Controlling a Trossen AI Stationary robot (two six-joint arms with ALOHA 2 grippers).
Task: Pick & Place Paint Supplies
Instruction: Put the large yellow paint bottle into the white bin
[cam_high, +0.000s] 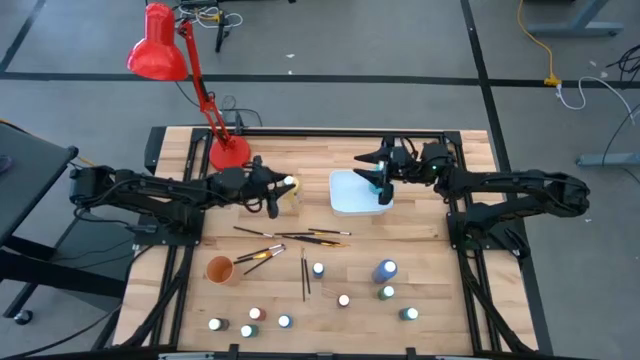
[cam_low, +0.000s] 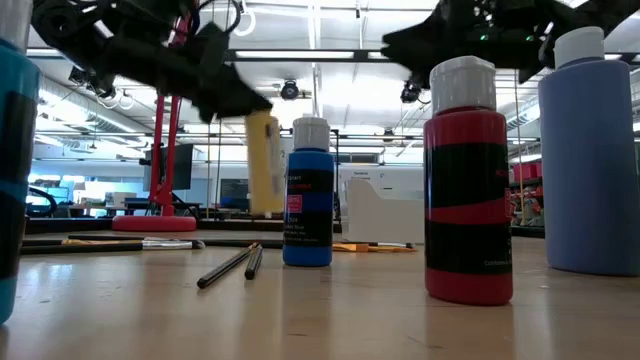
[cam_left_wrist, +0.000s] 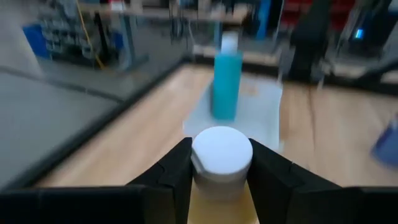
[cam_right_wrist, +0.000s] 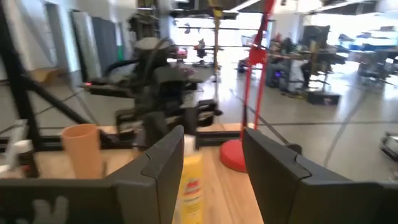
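Observation:
A yellow paint bottle (cam_high: 290, 185) with a white cap hangs in my left gripper (cam_high: 278, 190) left of the white tray (cam_high: 345, 195). In the low view its lower end (cam_low: 265, 205) is above the table. A teal bottle (cam_left_wrist: 225, 84) stands upright on its base on the tray. My right gripper (cam_high: 383, 183) hovers open over the tray's right part, above the teal bottle. Its wrist view shows nothing between its fingers (cam_right_wrist: 158, 174), only the yellow bottle (cam_right_wrist: 189, 183) farther off. My left gripper pinches the yellow bottle at its white cap (cam_left_wrist: 222, 155), one finger (cam_left_wrist: 171, 177) on each side. The fingers come about level from the table's left. The bottle hangs below them, slightly tilted and clear of the table.
A red desk lamp (cam_high: 228, 152) stands at the far left. Thin brushes (cam_high: 290, 237) lie mid-table beside an orange cup (cam_high: 220, 269). Several small bottles stand near the front edge, among them a red one (cam_low: 467, 190), a small blue one (cam_low: 308, 200) and a large blue one (cam_high: 385, 270).

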